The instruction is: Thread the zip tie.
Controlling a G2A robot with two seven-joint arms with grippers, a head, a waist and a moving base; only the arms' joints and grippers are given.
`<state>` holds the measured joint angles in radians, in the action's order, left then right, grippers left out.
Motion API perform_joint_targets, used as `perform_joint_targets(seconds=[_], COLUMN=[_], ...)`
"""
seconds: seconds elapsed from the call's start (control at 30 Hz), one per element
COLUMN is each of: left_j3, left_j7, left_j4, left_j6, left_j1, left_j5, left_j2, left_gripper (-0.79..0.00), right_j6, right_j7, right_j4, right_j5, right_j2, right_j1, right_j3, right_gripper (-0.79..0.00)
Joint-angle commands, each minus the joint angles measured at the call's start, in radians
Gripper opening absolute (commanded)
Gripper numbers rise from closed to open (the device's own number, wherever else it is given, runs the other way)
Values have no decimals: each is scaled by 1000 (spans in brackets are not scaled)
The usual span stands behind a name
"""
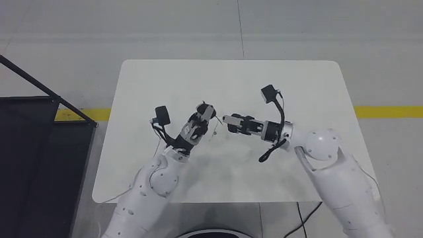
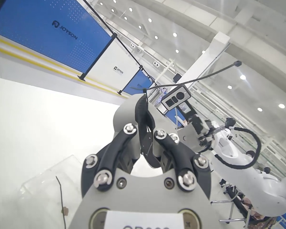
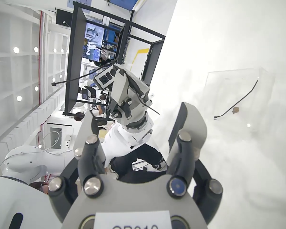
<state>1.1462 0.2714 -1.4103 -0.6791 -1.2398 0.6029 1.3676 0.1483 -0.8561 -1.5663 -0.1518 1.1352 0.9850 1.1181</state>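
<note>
Left hand [image 2: 144,100] clamped shut on thin black plastic zip tie [image 2: 205,76]. Right hand [image 3: 137,111] wide open, empty. Best I take head end, bring slot square onto tail.

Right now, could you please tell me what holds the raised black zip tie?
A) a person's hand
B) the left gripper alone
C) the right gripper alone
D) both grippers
B: the left gripper is shut on the zip tie, while the right gripper stands open and empty, apart from it.
</note>
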Motion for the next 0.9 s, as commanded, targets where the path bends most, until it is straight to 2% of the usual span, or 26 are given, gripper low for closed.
perform_joint_targets(seconds=[0.0, 0.17, 0.3, 0.37, 0.43, 0.5, 0.53, 0.6, 0.87], left_j3=[7, 16, 4, 4, 7, 7, 6, 8, 11], left_j7=[-39, 9, 0, -24, -38, -47, -50, -58, -62], left_j4=[3, -25, -21, -10, -3, 1, 3, 8, 12], left_j6=[-4, 38, 26, 18, 16, 12, 10, 7, 4], left_j1=[8, -8, -8, 1, 8, 9, 10, 13, 13], left_j5=[-44, 49, 23, -14, -27, -36, -44, -54, -61], left_j2=[-1, -1, 2, 3, 3, 4, 4, 5, 7], left_gripper=[-785, -785, -785, -785, -785, -785, -785, -785, -785], right_j6=[-9, -9, -9, -9, -7, -1, 0, -6, -11], right_j7=[11, 11, 11, 11, 29, 45, 50, 57, 62], right_j4=[4, 4, 4, 4, -4, -12, -12, -7, 13], right_j5=[20, 20, 20, 20, 28, 41, 43, 40, 48], right_j2=[0, 0, 0, 0, 1, 1, 2, 4, 13], right_j1=[-3, -3, -3, -3, 6, 13, 14, 13, -10], right_j3=[-1, -1, -1, -1, -4, -8, -10, -16, -49], right_gripper=[0, 0, 0, -74, -212, -308, -403, -508, -529])
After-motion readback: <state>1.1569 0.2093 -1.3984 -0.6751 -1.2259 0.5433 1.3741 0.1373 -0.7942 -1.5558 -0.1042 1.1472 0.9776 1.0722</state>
